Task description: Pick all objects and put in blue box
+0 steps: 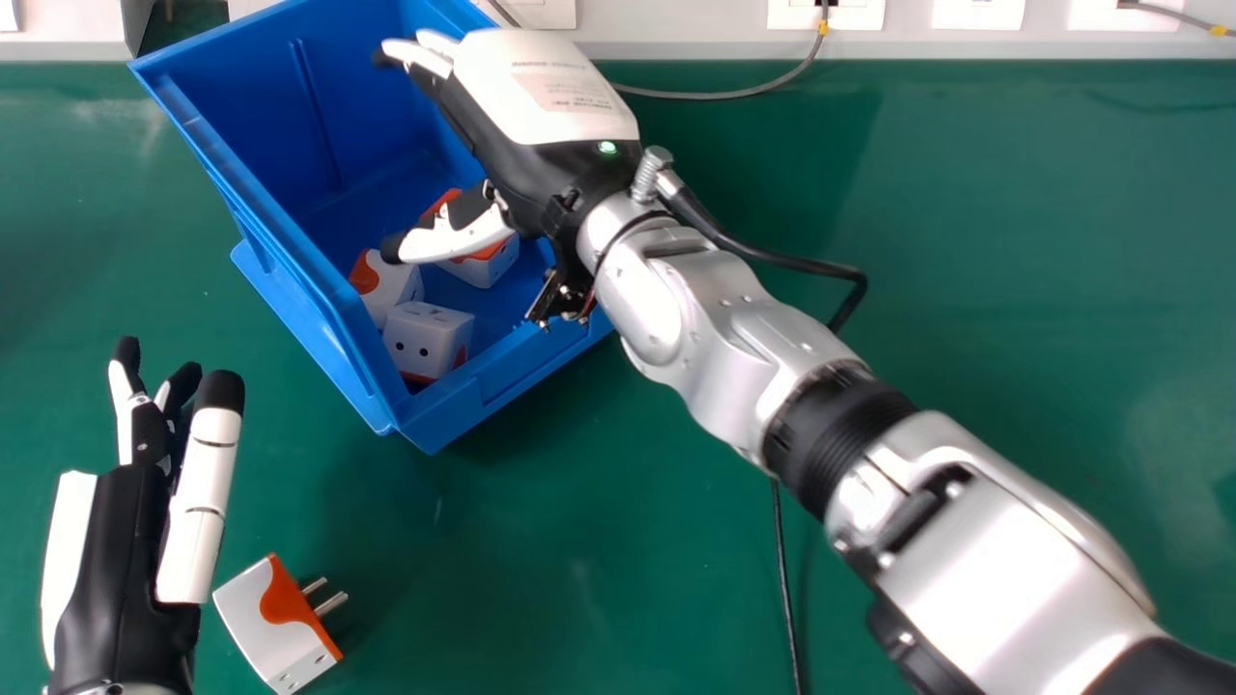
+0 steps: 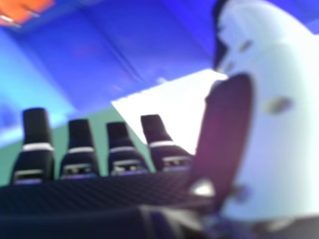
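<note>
i count three adapters (image 1: 428,338) in the blue box (image 1: 261,145) under my right robot hand (image 1: 546,101), fingers extended, leaving one loose plug (image 1: 275,627) on the counter (image 1: 579,598) beside my straight-fingered left robot hand (image 1: 121,560).

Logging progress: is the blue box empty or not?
Not empty: white and orange plug adapters lie inside the blue box, below the open right hand.

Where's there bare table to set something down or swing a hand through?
The table right of the right arm; between the blue box, loose adapter and black cable; and left of the box, beyond the left hand.
Crowded: the box's near part, holding adapters around the right hand's thumb, and beside the left hand, by the loose adapter.
</note>
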`<state>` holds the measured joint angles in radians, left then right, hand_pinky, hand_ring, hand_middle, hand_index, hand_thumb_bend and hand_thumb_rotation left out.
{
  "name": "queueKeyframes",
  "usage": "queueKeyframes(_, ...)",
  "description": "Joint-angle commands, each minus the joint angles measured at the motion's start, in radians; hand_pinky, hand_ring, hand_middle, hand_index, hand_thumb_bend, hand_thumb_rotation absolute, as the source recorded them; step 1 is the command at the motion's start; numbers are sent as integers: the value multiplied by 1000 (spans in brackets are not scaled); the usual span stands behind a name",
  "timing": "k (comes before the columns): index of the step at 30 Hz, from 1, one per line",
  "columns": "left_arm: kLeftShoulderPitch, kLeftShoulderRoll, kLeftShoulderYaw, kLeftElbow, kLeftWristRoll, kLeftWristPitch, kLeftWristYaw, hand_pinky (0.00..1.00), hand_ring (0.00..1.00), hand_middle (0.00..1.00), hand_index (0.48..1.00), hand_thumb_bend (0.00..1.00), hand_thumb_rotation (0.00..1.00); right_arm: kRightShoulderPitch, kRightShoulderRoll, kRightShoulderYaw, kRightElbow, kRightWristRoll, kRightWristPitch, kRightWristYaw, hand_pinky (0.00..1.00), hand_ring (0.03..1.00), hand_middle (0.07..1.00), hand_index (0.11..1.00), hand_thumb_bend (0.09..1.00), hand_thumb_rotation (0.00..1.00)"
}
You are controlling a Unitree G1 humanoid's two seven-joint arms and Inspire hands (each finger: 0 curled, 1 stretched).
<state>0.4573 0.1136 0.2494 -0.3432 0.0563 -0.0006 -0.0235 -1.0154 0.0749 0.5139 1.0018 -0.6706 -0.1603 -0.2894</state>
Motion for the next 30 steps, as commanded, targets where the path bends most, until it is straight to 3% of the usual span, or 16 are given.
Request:
queueKeyframes(1,-5,18,17,11,-15,-38,-10,894,955,969,1000,596,1000,82,-65,-17,-197,6,-49,-13,751,888,916,867,472,248)
queueKeyframes(7,-14,36,37,43,-31,-52,-17,896,957,970,1000,597,1000,329,-197,-43,-611,3,-106,25,752,888,914,861,443,226)
queueKeyframes(11,-21,38,46,58,-31,-56,-18,893,957,971,1000,598,1000,469,-268,-62,-799,-11,-146,22,753,891,914,864,422,249)
queueKeyframes(17,-18,39,68,75,-43,-72,-24,881,954,967,998,588,1000,664,-339,-74,-956,-23,-211,26,755,892,908,853,406,315)
queueKeyframes(22,-15,41,78,84,-53,-84,-27,886,954,966,998,586,1000,722,-350,-83,-986,-22,-250,41,758,896,909,853,391,339)
queueKeyframes(27,-14,34,86,82,-47,-92,-13,893,956,966,997,587,1000,761,-421,-62,-917,-31,-438,15,774,901,911,855,375,367)
queueKeyframes(30,1,36,94,82,-44,-107,-11,894,957,967,997,587,1000,782,-467,-64,-919,-26,-538,32,788,904,913,857,369,388)
